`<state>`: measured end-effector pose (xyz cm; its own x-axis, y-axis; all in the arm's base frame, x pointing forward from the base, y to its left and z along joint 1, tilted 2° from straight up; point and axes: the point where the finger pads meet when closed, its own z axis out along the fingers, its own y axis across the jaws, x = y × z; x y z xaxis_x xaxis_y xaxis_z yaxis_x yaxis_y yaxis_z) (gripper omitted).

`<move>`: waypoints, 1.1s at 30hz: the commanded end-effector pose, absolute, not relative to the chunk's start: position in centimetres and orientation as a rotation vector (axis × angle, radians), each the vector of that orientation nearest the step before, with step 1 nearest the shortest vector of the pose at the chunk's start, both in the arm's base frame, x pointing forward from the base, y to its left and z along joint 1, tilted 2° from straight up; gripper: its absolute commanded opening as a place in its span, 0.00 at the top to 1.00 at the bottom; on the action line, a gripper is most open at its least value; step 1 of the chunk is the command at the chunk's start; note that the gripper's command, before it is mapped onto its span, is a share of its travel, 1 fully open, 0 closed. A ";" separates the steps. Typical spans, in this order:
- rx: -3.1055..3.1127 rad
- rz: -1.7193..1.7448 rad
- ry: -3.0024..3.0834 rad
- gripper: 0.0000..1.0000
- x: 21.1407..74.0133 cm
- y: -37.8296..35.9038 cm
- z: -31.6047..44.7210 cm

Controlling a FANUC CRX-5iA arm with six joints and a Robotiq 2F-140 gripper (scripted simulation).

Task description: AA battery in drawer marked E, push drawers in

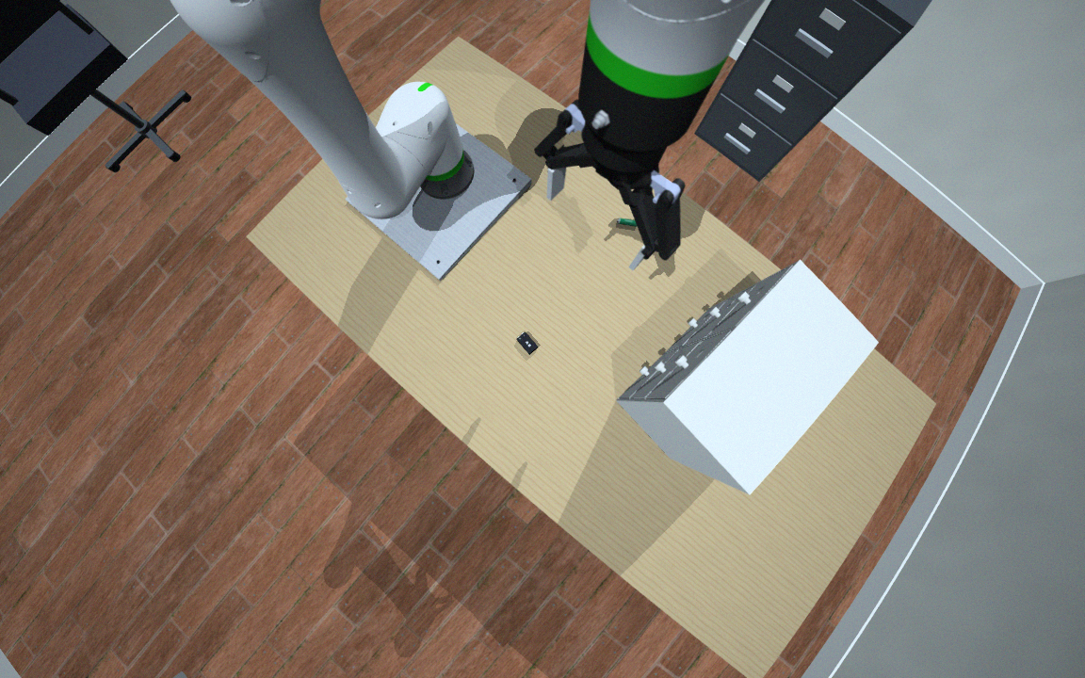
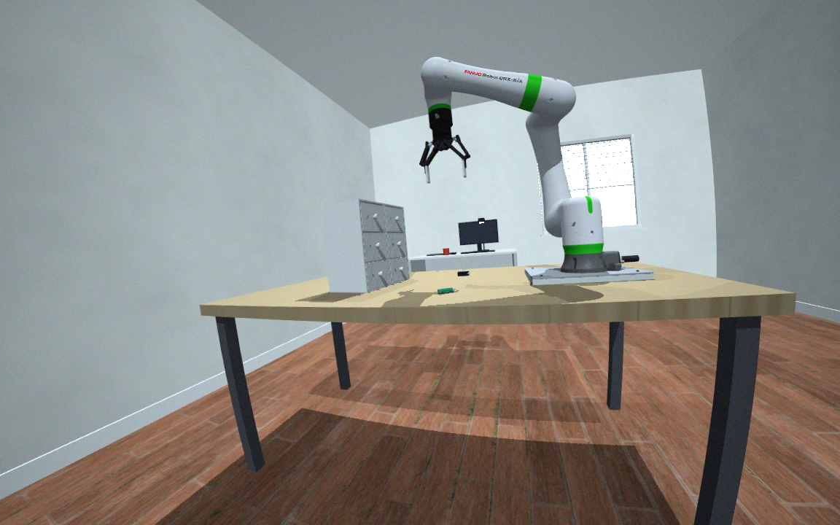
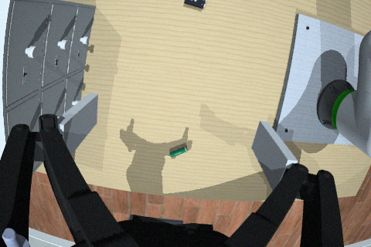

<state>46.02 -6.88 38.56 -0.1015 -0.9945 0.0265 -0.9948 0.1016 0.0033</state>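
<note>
A green AA battery (image 1: 626, 222) (image 2: 445, 290) (image 3: 178, 152) lies on its side on the table (image 1: 461, 337) (image 3: 162, 46). My gripper (image 1: 594, 222) (image 2: 445, 179) (image 3: 177, 122) is wide open and empty, pointing down, high above the table over the battery's area; in the wrist view the battery lies between the fingers, far below them. The small chest (image 1: 769, 379) (image 2: 348, 248) (image 3: 23, 27) stands upright with white knobs on its front. Its drawers look pushed in. The drawer letters are too small to read, so drawer E cannot be told. In the wrist view the left finger hides some lower drawer fronts.
A black 9V battery (image 1: 526, 343) (image 2: 463, 273) (image 3: 195, 0) lies on the table, away from the AA battery. The robot's base plate (image 1: 478, 227) (image 2: 540, 276) (image 3: 287, 96) is on the opposite side from the chest. A dark filing cabinet (image 1: 774, 101) stands on the floor beyond the table.
</note>
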 end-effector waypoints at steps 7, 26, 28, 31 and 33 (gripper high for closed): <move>2.006 0.026 -2.390 0.00 46.1 -6.8 37.9; 1.538 0.032 -2.719 0.00 46.5 -6.4 34.7; 1.460 0.032 -2.762 0.00 46.6 -6.3 34.2; 1.337 0.033 -2.825 0.00 46.7 -6.2 33.4; 1.251 0.034 -2.864 0.00 46.8 -6.1 32.9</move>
<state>46.68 -6.22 33.58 -0.6168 -0.7868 0.0235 -0.7871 0.6168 -0.0082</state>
